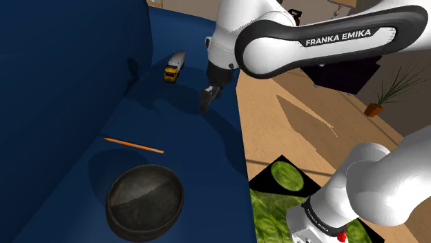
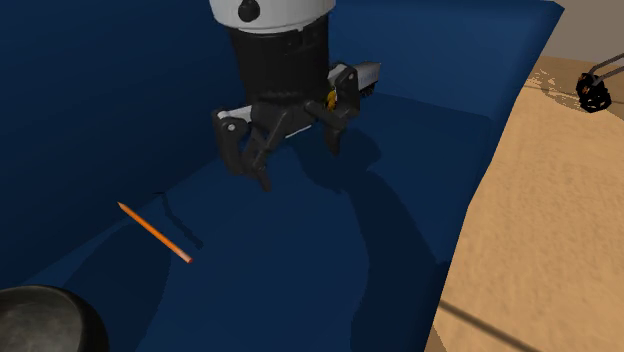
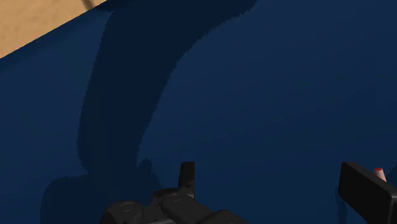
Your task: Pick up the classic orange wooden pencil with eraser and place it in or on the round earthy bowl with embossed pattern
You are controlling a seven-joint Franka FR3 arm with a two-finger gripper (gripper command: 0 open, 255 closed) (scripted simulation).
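Note:
A thin orange pencil (image 1: 135, 144) (image 2: 154, 232) lies flat on the dark blue surface (image 1: 186, 159). Its red eraser tip (image 3: 380, 173) peeks out just beyond one fingertip in the wrist view. A round dark bowl (image 1: 144, 200) (image 2: 45, 320) with a dull grey inside stands a little nearer to the shoulder camera than the pencil. My black gripper (image 1: 207, 96) (image 2: 300, 155) (image 3: 277, 181) hangs open just above the blue surface. It is farther back than the pencil and toward the shoulder view's right, with nothing between its fingers.
A small yellow and grey toy truck (image 1: 174, 66) stands behind the gripper near the blue back wall (image 1: 76, 62). The blue surface ends at an edge (image 1: 242, 138), with tan floor (image 1: 311, 124) beyond. A potted plant (image 1: 387, 93) stands farther off.

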